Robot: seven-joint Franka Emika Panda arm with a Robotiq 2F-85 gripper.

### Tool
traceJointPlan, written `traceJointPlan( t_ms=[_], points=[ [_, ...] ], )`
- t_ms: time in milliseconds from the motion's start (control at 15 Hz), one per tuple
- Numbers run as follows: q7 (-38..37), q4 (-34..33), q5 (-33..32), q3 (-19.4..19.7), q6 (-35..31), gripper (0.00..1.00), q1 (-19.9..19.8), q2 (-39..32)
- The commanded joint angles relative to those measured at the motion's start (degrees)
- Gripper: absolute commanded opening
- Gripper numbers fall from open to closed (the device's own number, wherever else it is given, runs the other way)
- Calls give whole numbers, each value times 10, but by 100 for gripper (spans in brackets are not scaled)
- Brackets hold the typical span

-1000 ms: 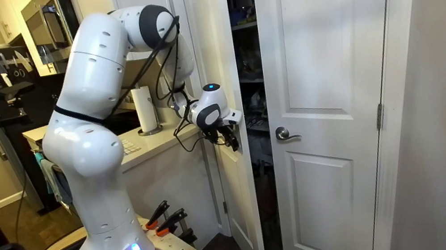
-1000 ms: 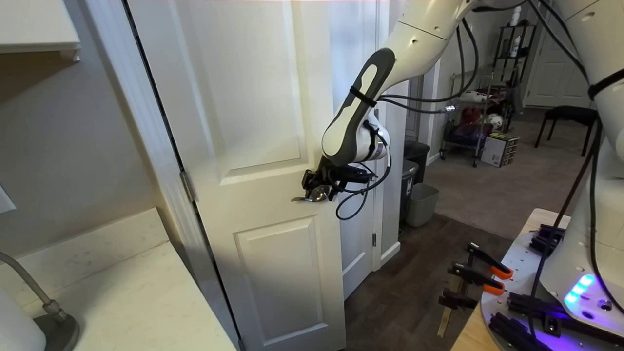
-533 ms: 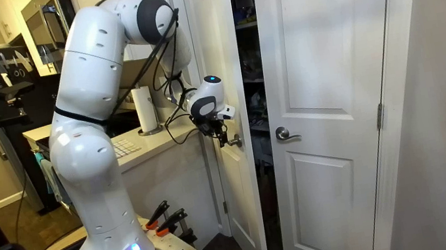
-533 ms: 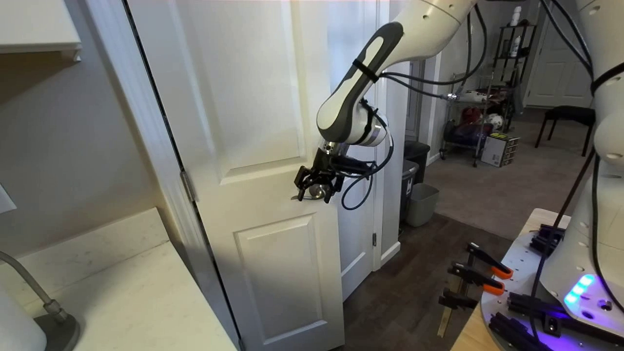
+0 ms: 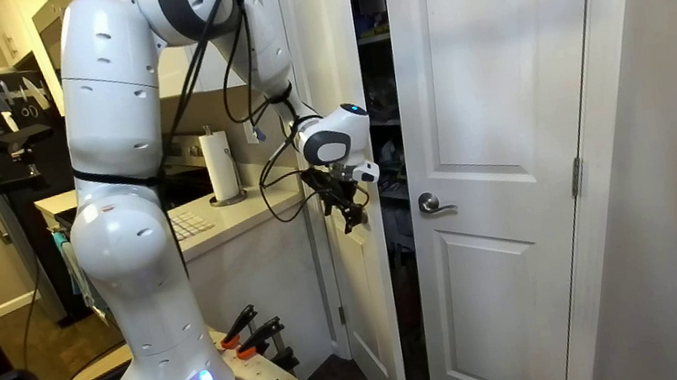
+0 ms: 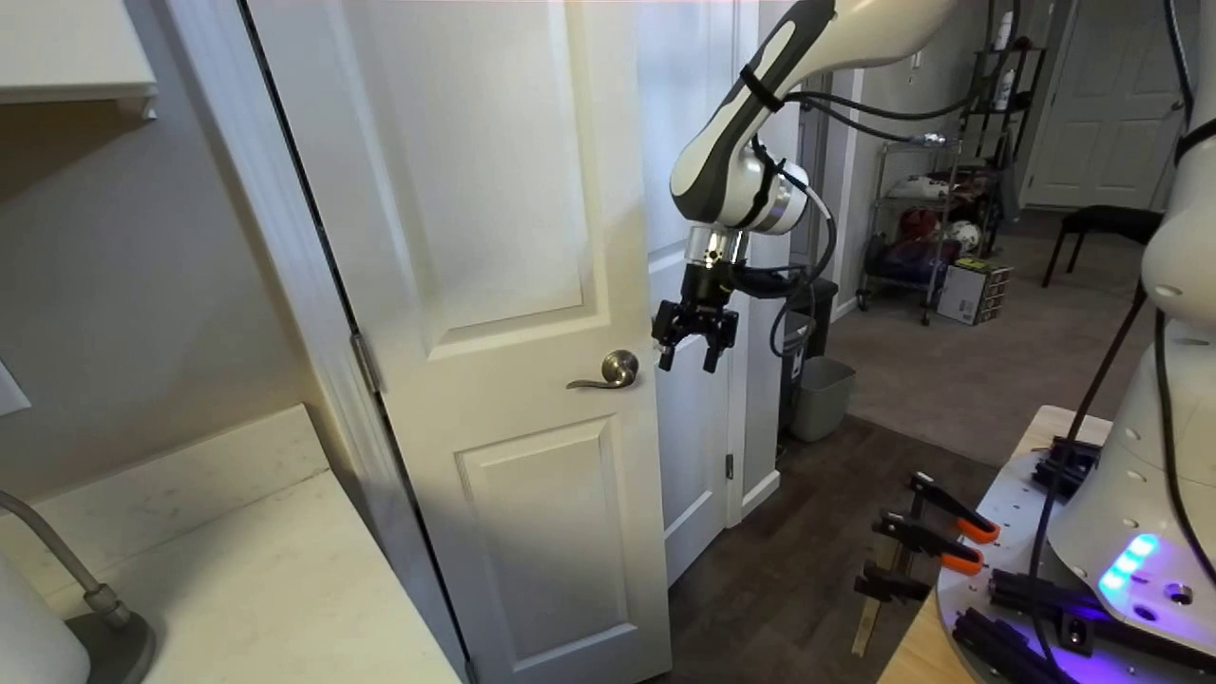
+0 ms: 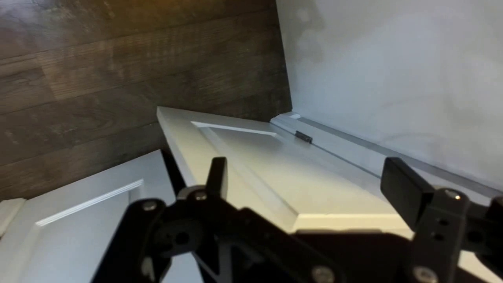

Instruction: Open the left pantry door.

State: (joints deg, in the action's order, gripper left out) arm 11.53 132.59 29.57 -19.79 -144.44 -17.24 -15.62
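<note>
The left pantry door [image 5: 326, 75] stands ajar, with a dark gap between its free edge and the right leaf [image 5: 488, 55]. It is the near white panelled leaf in an exterior view [image 6: 494, 190], where its silver lever handle [image 6: 619, 369] shows whole. My gripper [image 6: 689, 366] points down there, apart from the handle and just right of the door's free edge. In an exterior view my gripper [image 5: 355, 223] mostly hides that handle. In the wrist view the gripper [image 7: 306, 173] has its fingers wide apart with nothing between them, above the left door [image 7: 330, 188].
Pantry shelves [image 5: 383, 122] show in the gap. The right leaf has its own lever handle [image 5: 430, 203]. A counter [image 5: 271, 200] with a paper towel roll [image 5: 220, 167] stands beside the left door. Black clamps [image 6: 926, 534] stick out from the robot's table. A grey bin [image 6: 822, 399] stands behind.
My gripper has left the handle it was around, moving up and away past the door's free edge. The left door shifted slightly toward the right leaf, then stayed still.
</note>
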Motion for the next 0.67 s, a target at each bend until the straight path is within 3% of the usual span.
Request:
traceJointPlan(
  t_ms=[0,267,600],
  points=[
    [38,25,25,81,-40,100,27,17],
    [8,4,52,118,-161,100,43,-15],
    [14,-59,120,68,-272,100,33,-78]
  ],
)
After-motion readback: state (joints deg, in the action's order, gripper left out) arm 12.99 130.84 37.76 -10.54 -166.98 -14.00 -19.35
